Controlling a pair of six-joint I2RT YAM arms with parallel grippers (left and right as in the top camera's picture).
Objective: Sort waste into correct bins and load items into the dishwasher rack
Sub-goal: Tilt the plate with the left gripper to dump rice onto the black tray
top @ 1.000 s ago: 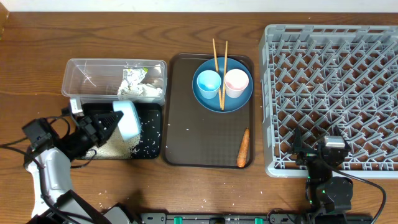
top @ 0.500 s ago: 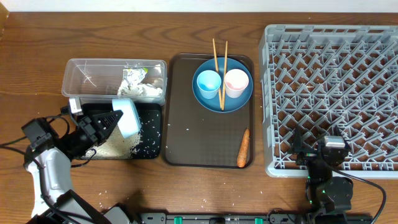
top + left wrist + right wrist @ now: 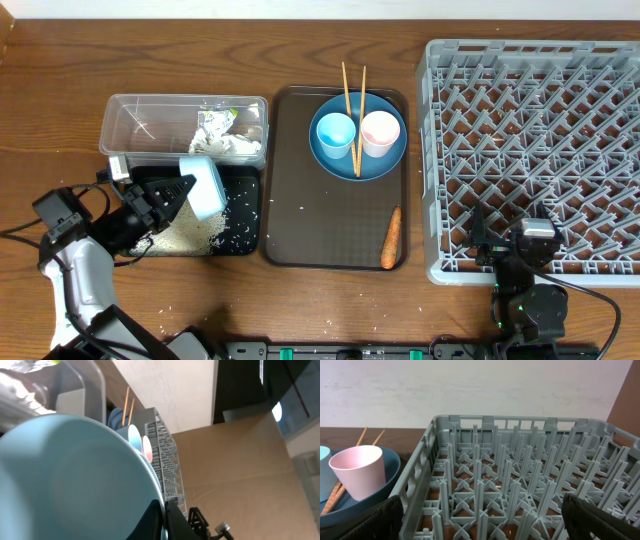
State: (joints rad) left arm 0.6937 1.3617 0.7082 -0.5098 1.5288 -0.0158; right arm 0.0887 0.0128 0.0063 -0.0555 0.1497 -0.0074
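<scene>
My left gripper (image 3: 186, 189) is shut on the rim of the white-blue bowl (image 3: 206, 187), which is tipped on its side over the black tray (image 3: 243, 212). In the left wrist view the bowl (image 3: 75, 475) fills the lower left of the frame, with the rim pinched at the left gripper (image 3: 165, 516). A pile of white rice (image 3: 185, 235) lies in the black tray. The clear tub (image 3: 140, 125) holds crumpled tissue (image 3: 228, 142). The blue plate (image 3: 385, 160) carries the light blue cup (image 3: 335, 130), the pink cup (image 3: 380, 132) and the chopsticks (image 3: 348, 90). My right gripper (image 3: 485, 520) is open over the rack's near edge.
The dark brown serving tray (image 3: 320, 210) holds the plate and an orange carrot (image 3: 391, 238) near its front right corner. The grey dishwasher rack (image 3: 540, 150) fills the right side. Stray rice grains (image 3: 165, 312) lie on the table near the left arm.
The bowl and left gripper have barely moved over the black tray. The right arm has not moved.
</scene>
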